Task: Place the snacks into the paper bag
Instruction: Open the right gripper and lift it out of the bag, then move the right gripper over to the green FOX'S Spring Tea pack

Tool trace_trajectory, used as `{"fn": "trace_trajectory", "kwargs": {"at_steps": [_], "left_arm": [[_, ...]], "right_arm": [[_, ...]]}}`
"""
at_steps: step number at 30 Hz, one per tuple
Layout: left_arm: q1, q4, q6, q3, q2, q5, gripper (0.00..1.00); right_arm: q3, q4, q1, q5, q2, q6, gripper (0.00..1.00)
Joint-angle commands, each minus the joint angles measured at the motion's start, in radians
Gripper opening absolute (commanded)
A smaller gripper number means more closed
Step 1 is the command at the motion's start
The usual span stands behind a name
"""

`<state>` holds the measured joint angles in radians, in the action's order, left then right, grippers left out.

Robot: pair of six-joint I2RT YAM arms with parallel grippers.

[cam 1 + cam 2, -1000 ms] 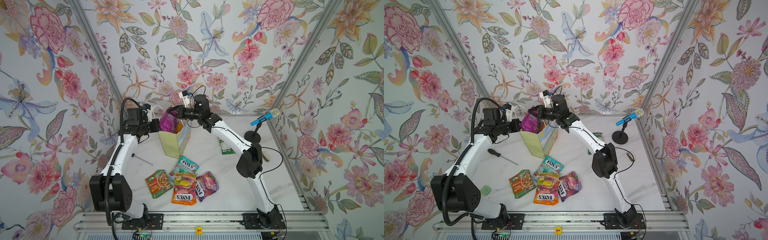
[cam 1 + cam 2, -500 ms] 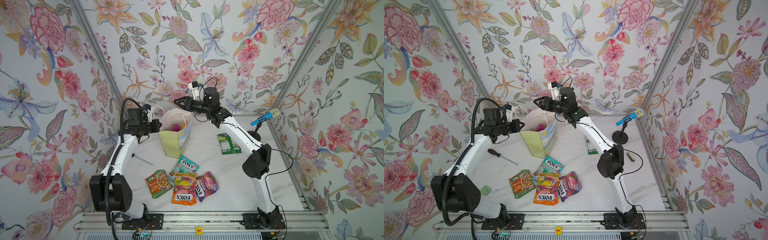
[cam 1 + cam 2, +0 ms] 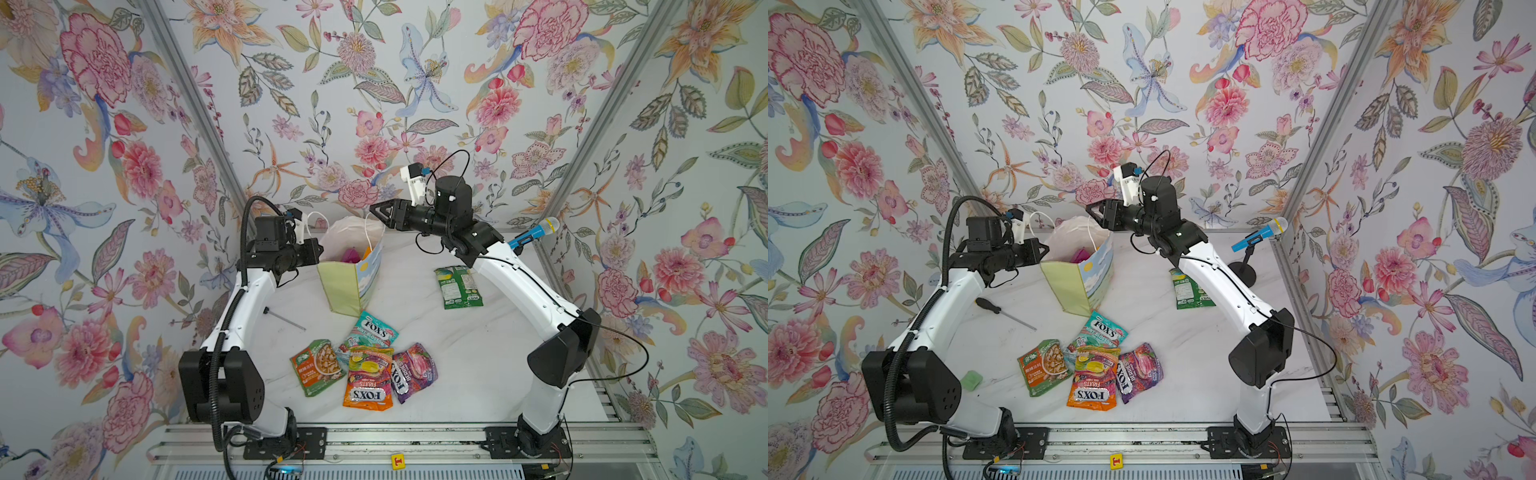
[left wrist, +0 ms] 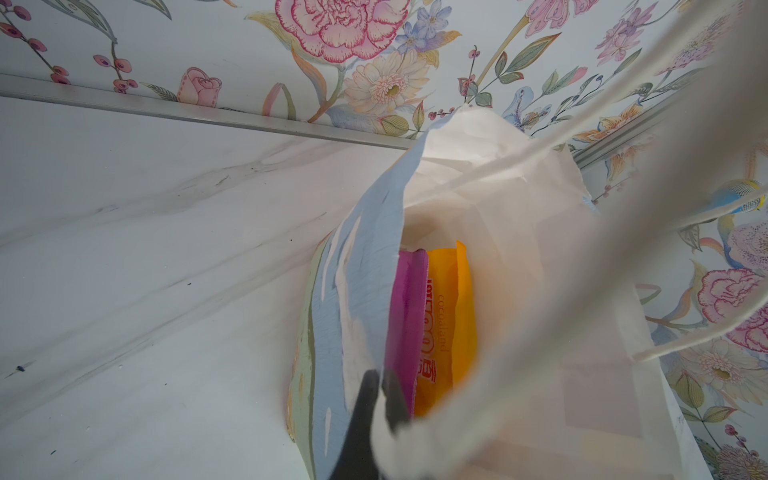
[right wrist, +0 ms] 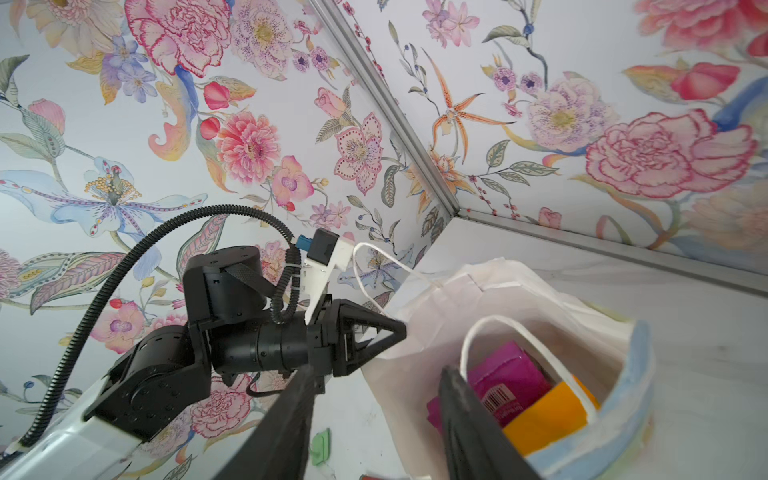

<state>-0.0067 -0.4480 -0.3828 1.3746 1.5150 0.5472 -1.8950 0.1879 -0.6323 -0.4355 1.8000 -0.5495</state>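
Marble tabletop (image 3: pixel 457 353) between floral walls: nearest the rail, four snacks overlap, the nut pouch (image 3: pixel 316 365), orange FOX'S packet (image 3: pixel 368 378), purple FOX'S packet (image 3: pixel 413 370) and teal FOX'S packet (image 3: pixel 370 332). Farther back, the green FOX'S packet (image 3: pixel 459 286) lies flat and alone under the right arm, long axis front to back; that arm looks nearer. Beyond, the paper bag (image 3: pixel 343 286) stands upright, left gripper (image 3: pixel 320 250) clamped on its rim. The right gripper (image 3: pixel 374 210) hovers over its mouth, fingers apart, empty. Inside sit the purple "100" bag (image 5: pixel 505 382) and yellow "100" bag (image 5: pixel 548 411).

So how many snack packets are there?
7. Five on the table: nut pouch, teal packet, orange packet and purple packet clustered in front; green packet alone at right. Two inside the bag: magenta packet, yellow packet. More could hide beneath them.
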Motion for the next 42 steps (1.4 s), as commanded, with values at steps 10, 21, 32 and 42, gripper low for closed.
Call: {"fn": "trace_trajectory", "kwargs": {"at_steps": [10,21,32,42], "left_arm": [[0.003,0.011,0.002,-0.018,-0.006,0.034,0.0],[0.004,0.014,0.001,-0.019,-0.009,0.031,0.0],[0.003,0.016,0.0,-0.025,-0.006,0.032,0.0],[0.004,0.017,-0.004,-0.018,0.002,0.034,0.0]], "right_arm": [[0.78,0.027,0.018,0.211,-0.46,-0.06,0.5],[1.228,-0.002,0.278,0.241,-0.702,-0.247,0.49],[1.293,-0.087,0.553,0.15,-0.613,-0.203,0.49],[1.256,-0.282,0.689,0.082,-0.394,-0.177,0.49]]}}
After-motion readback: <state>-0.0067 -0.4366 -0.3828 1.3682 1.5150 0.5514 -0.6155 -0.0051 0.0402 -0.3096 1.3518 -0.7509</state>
